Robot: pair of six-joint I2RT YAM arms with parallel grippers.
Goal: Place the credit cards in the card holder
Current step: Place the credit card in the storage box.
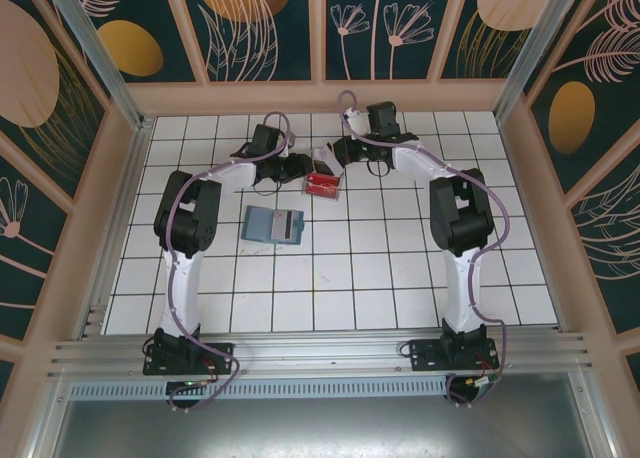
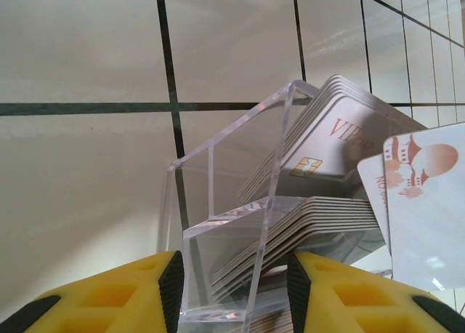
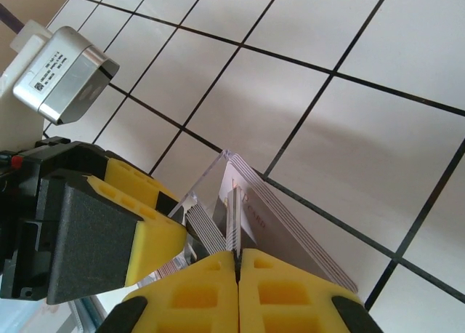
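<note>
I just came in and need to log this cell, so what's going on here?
A two-armed robot is working at a clear tray packed with credit cards. The left gripper is clamped on the tray, apparently to steady it. The right gripper is shut on the top edge of one card in the stack. The teal card holder lies flat on the tiled table, apart from the tray, with no gripper touching it.

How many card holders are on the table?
1: the teal card holder lies flat on the tiled table, left of the clear tray and nearer the table's front edge.
</note>
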